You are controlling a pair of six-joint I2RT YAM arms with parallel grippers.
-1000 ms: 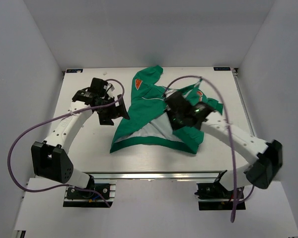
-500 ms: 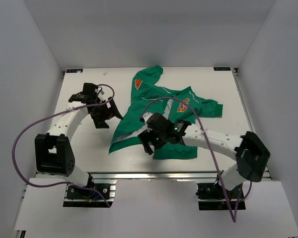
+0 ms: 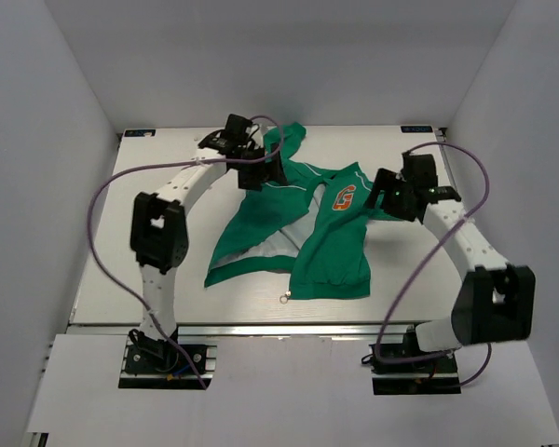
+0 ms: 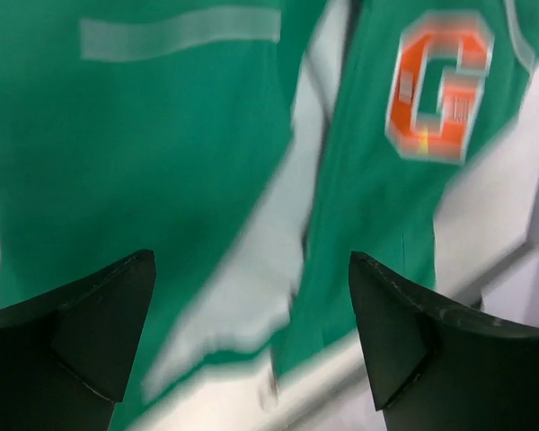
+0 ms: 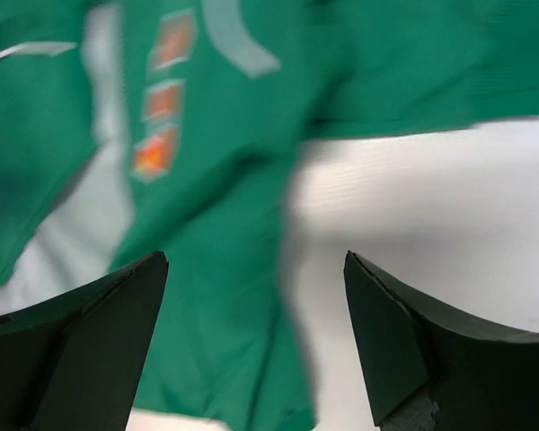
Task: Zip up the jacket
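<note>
The jacket (image 3: 331, 251) lies unzipped mid-counter, nearer the far edge. The left gripper (image 3: 259, 173) and right gripper (image 3: 386, 197) hover over it, jaws apart.

The jacket (image 3: 331, 251) is bright green, its lining (image 3: 279, 244) pale grey-white, with thin white piping (image 4: 180, 31). Its G badge (image 3: 344, 196) is orange edged in white. The counter (image 3: 121, 270) is whitish. The left arm (image 3: 188, 182) and right arm (image 3: 466, 240) are white with black joints, their cables (image 3: 102, 191) purple.
</note>
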